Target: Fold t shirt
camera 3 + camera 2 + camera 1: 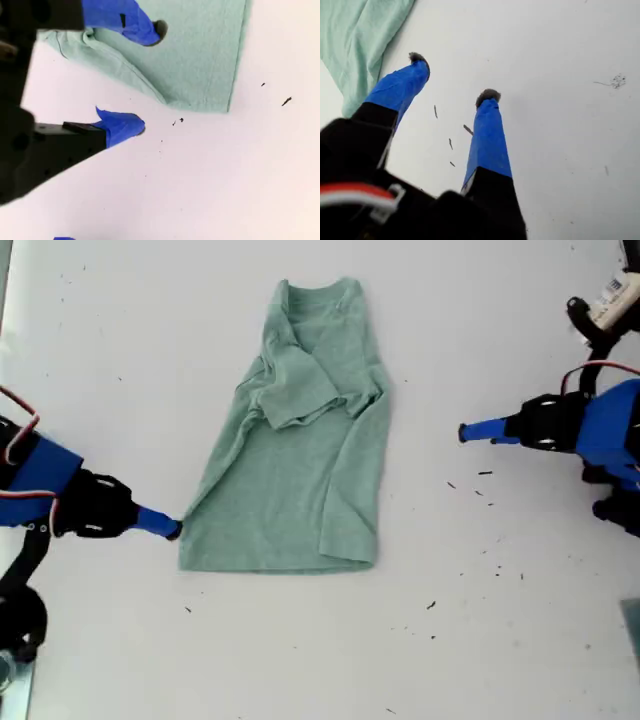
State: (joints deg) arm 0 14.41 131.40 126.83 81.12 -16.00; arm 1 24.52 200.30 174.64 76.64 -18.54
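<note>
my first gripper [454, 77]: jaws apart, holds nothing | my second gripper [150, 77]: jaws apart at shirt's edge | t shirt [290, 470]: neck at 12 o'clock, hem at 6

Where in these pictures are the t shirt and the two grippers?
t shirt [290, 490]: exterior view, on its flat lower body.
my first gripper [454, 77]: first wrist view, midway between its spread blue fingertips.
my second gripper [150, 77]: second wrist view, midway between its spread fingertips, at the shirt's edge.
</note>
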